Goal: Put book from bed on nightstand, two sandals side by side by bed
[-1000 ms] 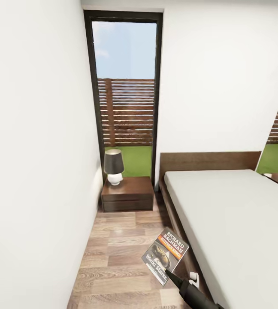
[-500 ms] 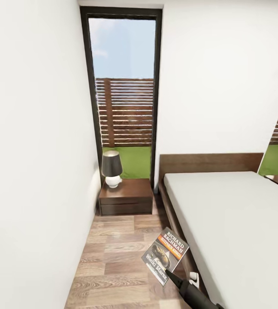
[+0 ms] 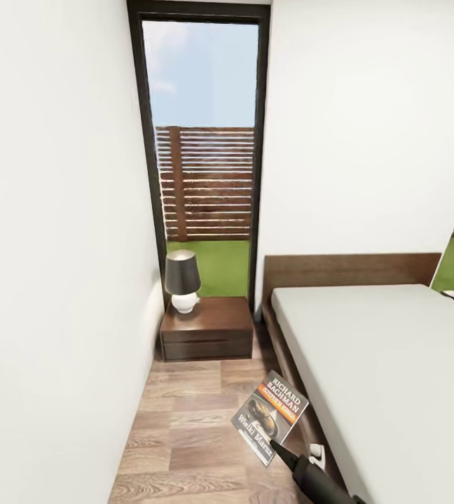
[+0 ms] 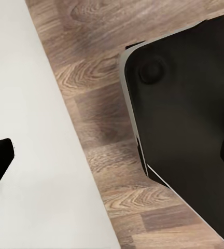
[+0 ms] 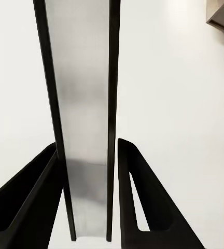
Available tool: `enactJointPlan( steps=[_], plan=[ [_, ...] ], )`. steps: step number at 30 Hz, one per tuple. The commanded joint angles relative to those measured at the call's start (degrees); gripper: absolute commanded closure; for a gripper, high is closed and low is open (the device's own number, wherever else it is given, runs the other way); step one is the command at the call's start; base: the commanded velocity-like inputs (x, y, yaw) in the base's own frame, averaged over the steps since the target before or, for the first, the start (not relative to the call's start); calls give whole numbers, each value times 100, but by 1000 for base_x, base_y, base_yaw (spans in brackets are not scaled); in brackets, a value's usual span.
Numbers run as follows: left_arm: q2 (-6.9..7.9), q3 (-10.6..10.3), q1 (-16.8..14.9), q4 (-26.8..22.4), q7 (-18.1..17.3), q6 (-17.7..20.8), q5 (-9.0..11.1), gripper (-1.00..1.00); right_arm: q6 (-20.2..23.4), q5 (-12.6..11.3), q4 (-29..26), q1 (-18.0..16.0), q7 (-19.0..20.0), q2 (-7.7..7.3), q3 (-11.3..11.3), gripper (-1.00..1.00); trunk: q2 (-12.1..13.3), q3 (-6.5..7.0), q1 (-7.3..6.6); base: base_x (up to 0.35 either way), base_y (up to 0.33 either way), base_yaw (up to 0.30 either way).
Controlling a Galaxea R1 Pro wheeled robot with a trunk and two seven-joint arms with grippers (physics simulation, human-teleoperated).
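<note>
White wall (image 3: 52,245) along nine o'clock of the head view. Tall black-framed window (image 3: 202,140) at twelve o'clock, slatted fence and grass beyond the glass. Below it, around the picture's centre, the nightstand (image 3: 206,329), a low dark brown cabinet on the plank floor (image 3: 185,434), with a dark-shaded lamp (image 3: 183,280) on a white base standing at its near-wall corner. Just beside the nightstand, toward three o'clock, the bed (image 3: 395,364) with brown headboard and pale mattress. At five o'clock, the book (image 3: 270,416), lifted above the floor close to the bed frame, cover up, "Richard Bachman" legible, well apart from the nightstand. Clamped at its near corner by the right gripper (image 3: 279,448), a black finger on either face in the right wrist view, the book (image 5: 88,119) seen edge-on between them. Left gripper: fingers wide apart, a black tip at either side edge of the left wrist view; between them only floor, a pale surface and dark robot body (image 4: 190,119).
</note>
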Motion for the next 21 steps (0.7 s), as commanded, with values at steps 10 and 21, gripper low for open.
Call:
enactJointPlan(
  steps=[10, 21],
  plan=[
    [5, -50, 5, -18, 36, 0, 27, -100, 60, -57, 2, -1, 14, 0, 12, 100, -2, 0, 5, 318, 101, 0],
    [5, -51, 5, -18, 36, 0, 27, -100, 60, -57, 2, -1, 11, 6, 16, 100, -2, 0, 5, 320, 72, 0]
  ],
)
